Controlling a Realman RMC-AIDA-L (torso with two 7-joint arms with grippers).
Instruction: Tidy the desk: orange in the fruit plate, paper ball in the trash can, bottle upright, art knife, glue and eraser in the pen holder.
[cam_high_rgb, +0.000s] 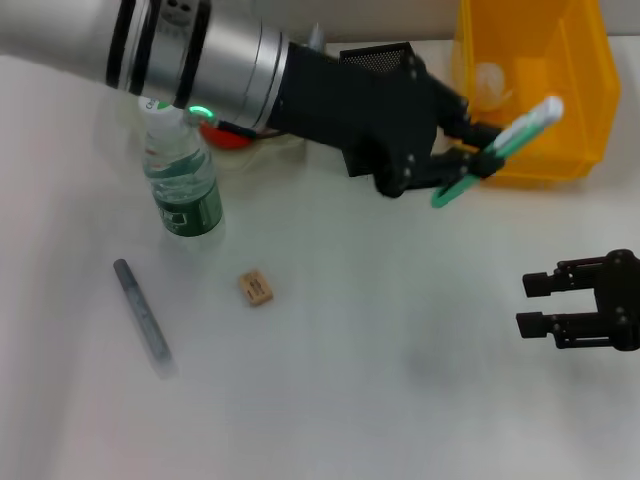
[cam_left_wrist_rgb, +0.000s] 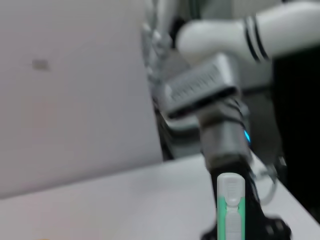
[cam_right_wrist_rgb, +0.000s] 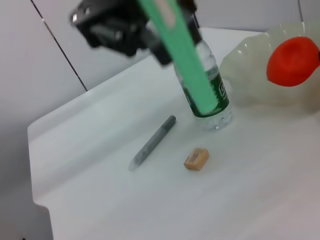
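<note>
Our left gripper (cam_high_rgb: 478, 150) is clamped on the green art knife (cam_high_rgb: 500, 148), held up off the desk and tilted, its pale end reaching toward the yellow bin (cam_high_rgb: 535, 90). We read that grip near the lower half as leaving the long end free to go tip-first into a holder mesh. A black mesh pen holder (cam_high_rgb: 378, 58) peeks out just behind the left forearm, mostly hidden, so we can't judge its opening from here. Bottle (cam_high_rgb: 183, 185) already stands upright, left of centre; orange (cam_right_wrist_rgb: 292, 61) sits in the clear fruit plate (cam_right_wrist_rgb: 250, 70) behind it. Still loose on the desk: the grey glue stick (cam_high_rgb: 143, 313) lying flat near the left front, and the eraser (cam_high_rgb: 256, 288) a bit right of it, apart from both bottle and glue stick. Right gripper (cam_high_rgb: 535, 302) hovers low at the right side, fingers apart, holding nothing, well clear of the left arm. Room: centre and front of the desk are open, so a swing back to the holder looks free, but the forearm passes right over the bottle cap, which is a tip risk. The knife tip is also close to the bin's front wall. Paper ball not identifiable; something pale shows inside the bin, can't tell what.
</note>
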